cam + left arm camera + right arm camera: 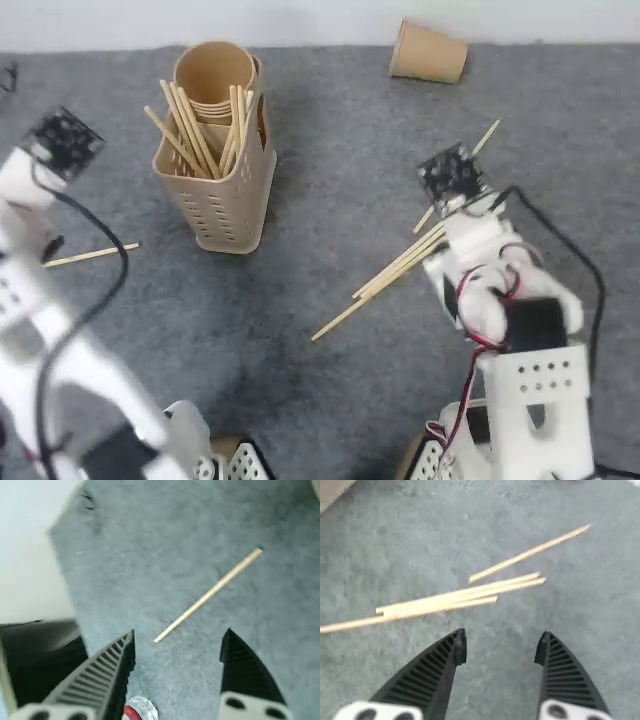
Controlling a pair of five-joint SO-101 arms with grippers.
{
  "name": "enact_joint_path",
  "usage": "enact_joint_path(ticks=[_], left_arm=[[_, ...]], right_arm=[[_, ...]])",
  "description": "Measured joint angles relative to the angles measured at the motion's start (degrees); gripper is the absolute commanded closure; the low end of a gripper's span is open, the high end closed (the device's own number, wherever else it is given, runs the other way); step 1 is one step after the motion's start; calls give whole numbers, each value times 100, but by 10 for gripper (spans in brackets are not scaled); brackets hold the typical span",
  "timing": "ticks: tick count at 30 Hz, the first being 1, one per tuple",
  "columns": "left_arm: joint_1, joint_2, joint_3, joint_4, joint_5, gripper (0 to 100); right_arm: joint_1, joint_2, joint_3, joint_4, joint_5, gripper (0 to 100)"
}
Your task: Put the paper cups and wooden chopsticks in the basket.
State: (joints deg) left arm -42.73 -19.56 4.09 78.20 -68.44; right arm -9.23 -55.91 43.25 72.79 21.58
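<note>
Hidden: in the high view the chopstick bundle (385, 275) runs under the right arm at one end, and the single chopstick (210, 594) slips behind the left arm. The nested cups (213, 72) cannot be counted.
Left claw (177, 647): jaws spread, holding nothing, over the grey table (165, 545). The single chopstick lies just past its tips, not touching.
Right claw (502, 647): jaws wide and empty. The bundle lies flat just beyond the tips, crosswise to them.
Stray chopstick (530, 552): alone, just past the bundle.
Basket (225, 205): upright, holding the nested cups and standing chopsticks (190, 130).
Loose cup (428, 52): on its side, well right of the basket, by the table's far edge.
Bundle: right of the basket, well apart.
Single chopstick: left of the basket, near it.
</note>
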Motion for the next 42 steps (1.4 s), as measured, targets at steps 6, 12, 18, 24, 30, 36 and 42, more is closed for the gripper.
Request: enact_joint_path(ticks=[6, 12, 18, 24, 30, 36, 42], left_arm=[[9, 2171, -2453, 1662, -1213, 739], [0, 4202, -4167, 2066, -2066, 739], [18, 5688, -5055, 2075, -2136, 739], [44, 7086, -5837, 1855, -2207, 739], [44, 8220, -6725, 1802, -2505, 739], [88, 9108, -7780, 1829, -2585, 739], [97, 9538, -8448, 2031, -2602, 761]], right_arm=[[0, -158, 1319, -914, 0, 768], [0, -158, 2637, -2110, 0, 768], [9, -158, 3604, -3314, -9, 768], [18, -158, 3807, -3833, -9, 768], [9, -176, 3815, -3868, -9, 768], [0, -176, 3815, -3877, -9, 768], [0, -176, 3815, -3877, -9, 768]])
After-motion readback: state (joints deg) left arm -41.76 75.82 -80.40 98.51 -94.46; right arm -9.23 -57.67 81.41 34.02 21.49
